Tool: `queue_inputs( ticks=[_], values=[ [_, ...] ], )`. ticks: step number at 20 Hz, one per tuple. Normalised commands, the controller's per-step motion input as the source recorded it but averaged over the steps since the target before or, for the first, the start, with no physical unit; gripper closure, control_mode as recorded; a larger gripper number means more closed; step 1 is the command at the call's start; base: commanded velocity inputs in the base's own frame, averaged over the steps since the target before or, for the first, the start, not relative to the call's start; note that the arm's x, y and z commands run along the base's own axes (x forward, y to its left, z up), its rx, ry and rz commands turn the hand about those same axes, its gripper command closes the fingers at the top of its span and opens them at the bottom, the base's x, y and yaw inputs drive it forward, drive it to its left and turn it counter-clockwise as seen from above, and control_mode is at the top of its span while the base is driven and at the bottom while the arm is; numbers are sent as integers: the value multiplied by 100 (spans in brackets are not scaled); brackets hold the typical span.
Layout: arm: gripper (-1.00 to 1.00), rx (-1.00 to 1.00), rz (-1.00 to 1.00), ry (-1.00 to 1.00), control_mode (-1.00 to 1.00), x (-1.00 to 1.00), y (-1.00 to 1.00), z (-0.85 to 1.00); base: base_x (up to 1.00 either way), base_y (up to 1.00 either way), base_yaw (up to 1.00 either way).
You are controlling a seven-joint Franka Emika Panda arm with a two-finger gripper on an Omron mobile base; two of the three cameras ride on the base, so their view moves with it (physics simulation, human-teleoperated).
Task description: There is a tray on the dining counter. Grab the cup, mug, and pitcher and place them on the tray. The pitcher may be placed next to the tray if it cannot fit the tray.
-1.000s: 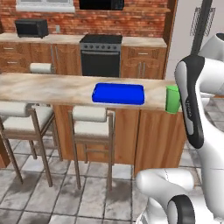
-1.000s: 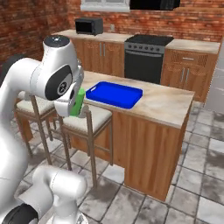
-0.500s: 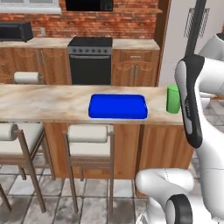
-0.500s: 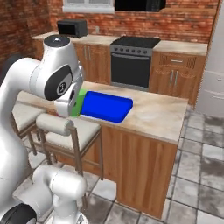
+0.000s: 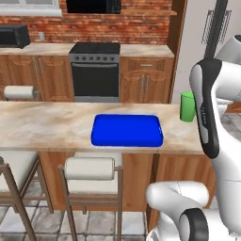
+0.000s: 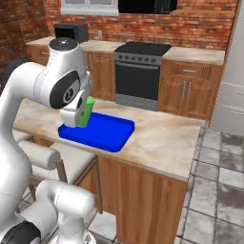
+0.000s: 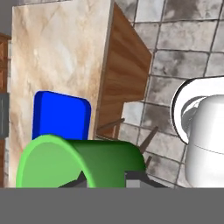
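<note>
My gripper (image 7: pixel 107 180) is shut on the bright green cup (image 7: pixel 87 162), its dark fingertips against the cup's wall. In the left base view the cup (image 5: pixel 188 107) hangs upright to the right of the blue tray (image 5: pixel 127 131), partly behind my arm. From the right base view the cup (image 6: pixel 86 112) sits by the tray's (image 6: pixel 95 134) left end, level with the hand. The tray (image 7: pixel 61 116) lies flat on the beige dining counter (image 5: pixel 47 124), with nothing on it. The mug and the pitcher are out of view.
Two white-cushioned stools (image 5: pixel 89 169) stand under the counter's near side. Another stool's padded backrest shows behind the counter's far left. Behind are a black stove (image 5: pixel 95 70), wooden cabinets, a microwave (image 5: pixel 12 36) and a fridge (image 5: pixel 212 37).
The whole picture has shifted: the base has driven, and the counter and tray now sit closer and more central. The cup stays in my shut gripper.
</note>
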Motion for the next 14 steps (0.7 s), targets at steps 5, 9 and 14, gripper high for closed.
queue_inputs(
  ticks=[5, 9, 14],
  values=[
    [100, 0, 0, 0, 100, 0, 0, 0, 47, 0, 0],
    [100, 0, 0, 0, 100, 0, 0, 0, 33, 0, 0],
    [100, 0, 0, 0, 100, 0, 0, 0, 27, 0, 0]
  ],
)
